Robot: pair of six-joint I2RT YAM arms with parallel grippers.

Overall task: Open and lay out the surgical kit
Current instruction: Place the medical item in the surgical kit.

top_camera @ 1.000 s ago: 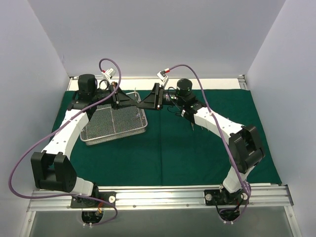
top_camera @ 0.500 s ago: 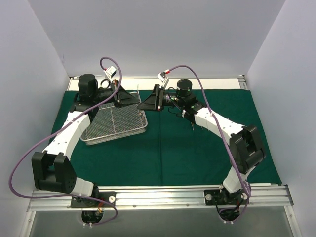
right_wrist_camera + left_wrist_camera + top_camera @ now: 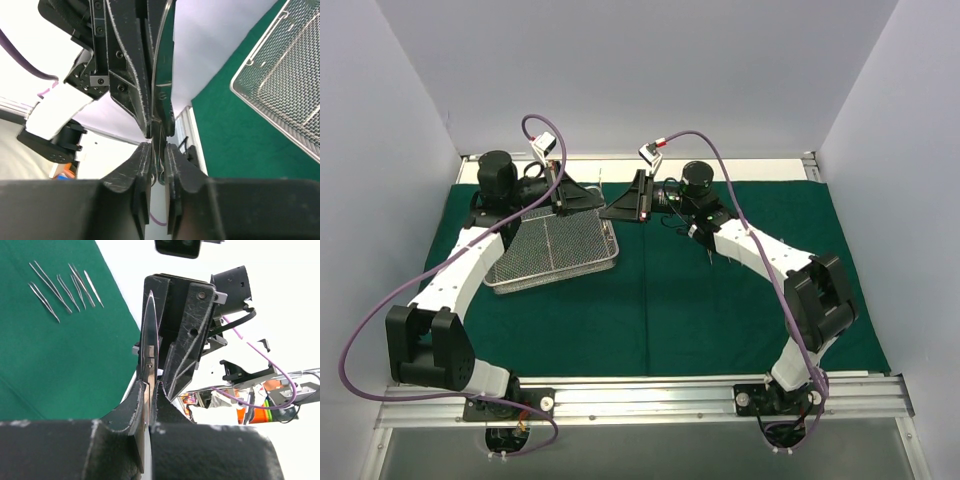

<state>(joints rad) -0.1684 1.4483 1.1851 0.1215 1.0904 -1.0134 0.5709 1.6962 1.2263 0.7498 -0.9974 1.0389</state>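
The dark green cloth (image 3: 720, 310) lies spread flat, with the silver mesh tray (image 3: 552, 250) on its left part. Both grippers meet tip to tip above the cloth's back edge. My left gripper (image 3: 588, 197) (image 3: 151, 385) is shut on a pair of steel scissors (image 3: 150, 340), whose blades point at the other gripper. My right gripper (image 3: 618, 207) (image 3: 156, 147) has its fingers shut on the other end of the same scissors (image 3: 161, 75). Several slim instruments (image 3: 65, 287) lie side by side on the cloth.
White walls stand on the left, right and back. The mesh tray (image 3: 280, 85) sits below and beside the meeting point. The right arm's forearm (image 3: 760, 250) crosses above the laid-out instruments (image 3: 706, 257). The metal base rail (image 3: 640, 395) runs along the near edge.
The right gripper's jaws have stayed closed on the scissors. The left gripper has shifted slightly to the right, still over the tray's far corner, and the right one has hardly moved.
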